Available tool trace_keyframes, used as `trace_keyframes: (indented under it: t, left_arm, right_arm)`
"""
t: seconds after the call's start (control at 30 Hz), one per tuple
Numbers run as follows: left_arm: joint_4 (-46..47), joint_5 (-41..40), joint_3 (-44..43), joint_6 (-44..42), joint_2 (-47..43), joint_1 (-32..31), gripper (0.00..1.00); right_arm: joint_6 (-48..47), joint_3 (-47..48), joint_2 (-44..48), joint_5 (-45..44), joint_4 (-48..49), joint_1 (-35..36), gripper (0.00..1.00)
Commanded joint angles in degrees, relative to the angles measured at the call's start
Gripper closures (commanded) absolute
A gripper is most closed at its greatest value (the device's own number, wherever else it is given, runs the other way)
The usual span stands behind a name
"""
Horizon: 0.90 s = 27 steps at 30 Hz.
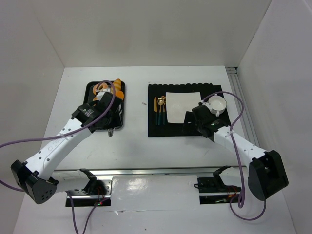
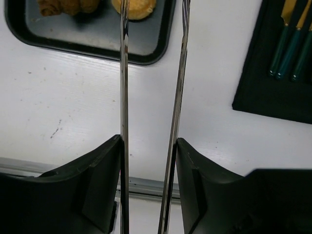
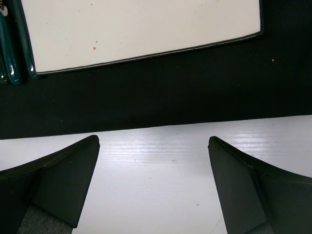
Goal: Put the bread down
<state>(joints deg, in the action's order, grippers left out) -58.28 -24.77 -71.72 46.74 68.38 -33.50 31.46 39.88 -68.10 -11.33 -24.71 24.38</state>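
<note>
A golden roundish bun, the bread (image 2: 135,7), lies in the black tray (image 2: 151,51) at the top edge of the left wrist view, next to a browner pastry (image 2: 68,6). My left gripper (image 2: 148,139) is part open on metal tongs (image 2: 124,73), whose two arms stand apart and reach toward the tray. In the top view my left gripper (image 1: 109,118) hangs over the tray's near part (image 1: 89,92) and hides the bread. My right gripper (image 3: 153,141) is open and empty over the table at the near edge of the black mat (image 3: 146,102).
A white rectangular plate (image 1: 181,105) lies on the black mat (image 1: 161,129), with cutlery (image 1: 160,109) to its left and a white cup (image 1: 217,104) to its right. A ring doughnut (image 1: 102,88) and an orange pastry (image 1: 117,87) sit at the tray's far end.
</note>
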Motion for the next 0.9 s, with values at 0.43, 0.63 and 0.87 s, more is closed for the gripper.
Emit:
trace_keyframes:
  t: [0.43, 0.63, 0.87]
  left_arm:
    - [6.7, -5.2, 3.8, 1.2, 7.3, 5.3, 0.39]
    - [10.1, -0.2, 4.9, -1.2, 7.3, 7.0, 0.41]
    - [11.2, 0.9, 5.5, -1.7, 7.3, 7.5, 0.42]
  right_arm:
    - [-0.7, 2.3, -1.8, -0.1, 2.8, 0.7, 0.0]
    - [-0.7, 2.3, -1.8, -0.1, 2.8, 0.7, 0.0]
    - [-0.7, 2.3, -2.8, -0.1, 3.3, 0.7, 0.0]
